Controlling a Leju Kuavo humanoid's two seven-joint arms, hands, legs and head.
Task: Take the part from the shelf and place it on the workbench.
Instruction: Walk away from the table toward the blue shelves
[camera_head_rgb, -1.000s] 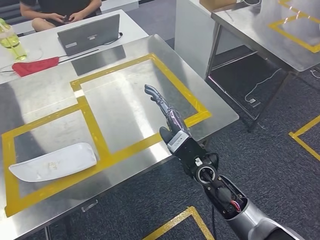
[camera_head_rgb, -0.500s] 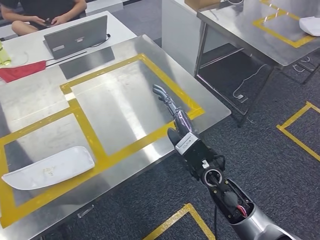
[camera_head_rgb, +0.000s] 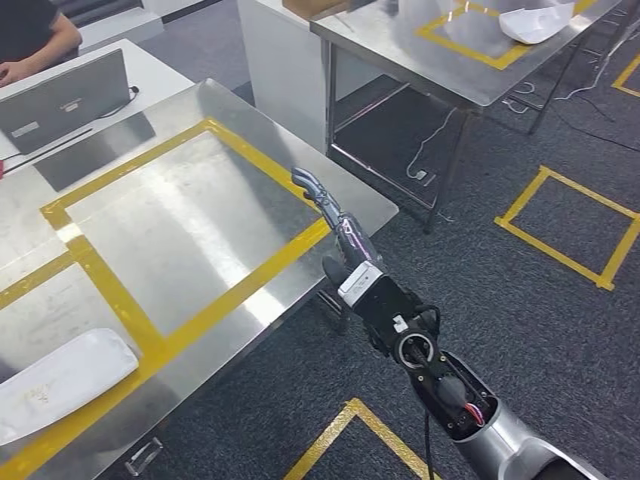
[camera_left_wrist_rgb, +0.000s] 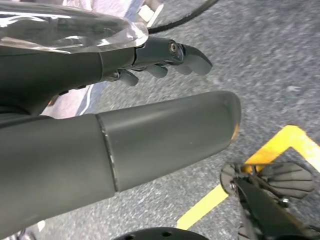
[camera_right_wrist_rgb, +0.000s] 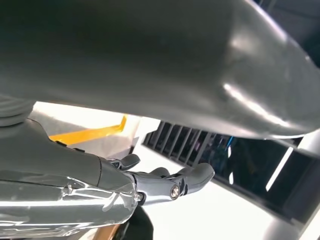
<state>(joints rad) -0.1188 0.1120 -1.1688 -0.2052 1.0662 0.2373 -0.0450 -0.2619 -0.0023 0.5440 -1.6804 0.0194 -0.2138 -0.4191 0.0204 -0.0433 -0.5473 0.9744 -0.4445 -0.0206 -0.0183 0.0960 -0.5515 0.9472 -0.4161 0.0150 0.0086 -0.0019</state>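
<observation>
The part, a flat white moulded plastic piece (camera_head_rgb: 64, 375), lies on the steel workbench with yellow tape frames (camera_head_rgb: 226, 210), inside a taped frame, well apart from our fingers and off to their left. In the head view our right hand (camera_head_rgb: 340, 240) reaches out flat over the bench's near corner, fingers (camera_head_rgb: 313, 190) extended and apart, grasping nothing. A second white part (camera_head_rgb: 536, 20) lies on a farther steel table (camera_head_rgb: 392, 45), far beyond the fingertips. We judge that one part is already delivered and that a fetch of another may be left, though no shelf is visible.

In the left wrist view our left hand (camera_left_wrist_rgb: 113, 135) hangs over grey carpet and a yellow floor line (camera_left_wrist_rgb: 271, 150), its dark fingers (camera_left_wrist_rgb: 181, 52) straight and released, nothing between them.

In the right wrist view our right hand's fingers are stretched loosely with nothing in them, bright steel and a strip of yellow tape (camera_right_wrist_rgb: 90, 132) lying behind them.
</observation>
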